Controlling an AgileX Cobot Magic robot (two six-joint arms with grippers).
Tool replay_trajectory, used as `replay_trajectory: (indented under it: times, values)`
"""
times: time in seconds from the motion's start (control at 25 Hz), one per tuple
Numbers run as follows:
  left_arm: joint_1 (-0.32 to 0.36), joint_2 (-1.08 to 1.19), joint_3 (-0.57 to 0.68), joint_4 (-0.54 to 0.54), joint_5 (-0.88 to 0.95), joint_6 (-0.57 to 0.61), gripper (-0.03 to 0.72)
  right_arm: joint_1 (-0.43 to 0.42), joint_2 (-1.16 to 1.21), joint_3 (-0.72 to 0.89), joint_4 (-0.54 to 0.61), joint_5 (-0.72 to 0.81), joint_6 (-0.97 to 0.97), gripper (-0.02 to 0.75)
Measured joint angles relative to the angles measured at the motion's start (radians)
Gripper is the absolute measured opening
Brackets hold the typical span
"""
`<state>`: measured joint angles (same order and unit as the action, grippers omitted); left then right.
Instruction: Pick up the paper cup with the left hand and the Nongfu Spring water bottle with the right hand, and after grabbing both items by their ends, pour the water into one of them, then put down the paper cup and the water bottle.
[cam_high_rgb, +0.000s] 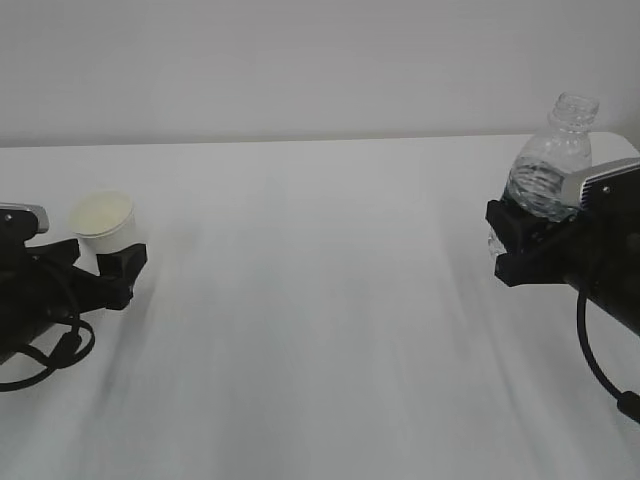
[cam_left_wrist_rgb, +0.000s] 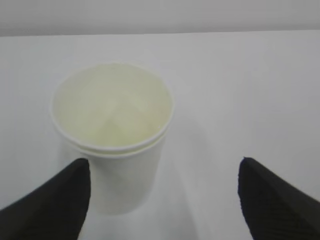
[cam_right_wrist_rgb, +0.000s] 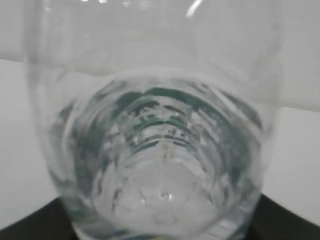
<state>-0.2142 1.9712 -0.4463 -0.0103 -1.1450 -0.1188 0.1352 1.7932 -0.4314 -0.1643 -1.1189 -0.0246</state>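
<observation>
While both arms sit at the frame edges, cup stands at left, bottle at right.
Exterior view: the left hand (cam_high_rgb: 112, 268) is spread beside the paper cup (cam_high_rgb: 104, 226); the right hand (cam_high_rgb: 522, 252) pinches the bottle (cam_high_rgb: 551, 160) low. Left wrist view: the cup (cam_left_wrist_rgb: 114, 150) is light, crushable; grip gently mid-wall. Right wrist view: the bottle (cam_right_wrist_rgb: 150, 145) is slick, thin.

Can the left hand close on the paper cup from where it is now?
Probably yes. The left hand is open, and the paper cup stands upright between its fingers, close to the left one. Nothing else stands near it.
</observation>
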Motion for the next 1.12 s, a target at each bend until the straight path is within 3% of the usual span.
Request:
replay_trajectory:
  times: [0.32,0.72,1.12]
  values:
    - [0.000,0.004,-0.032,-0.025,0.000,0.000,0.690,0.000,0.000,0.000,0.000,0.000,0.002,0.406]
    - [0.052,0.054,-0.035,-0.025,0.000,0.000,0.690,0.000,0.000,0.000,-0.001,0.000,0.002,0.405]
    - [0.064,0.158,-0.124,0.010,0.000,0.000,0.690,0.000,0.000,0.000,-0.001,0.000,0.002,0.405]
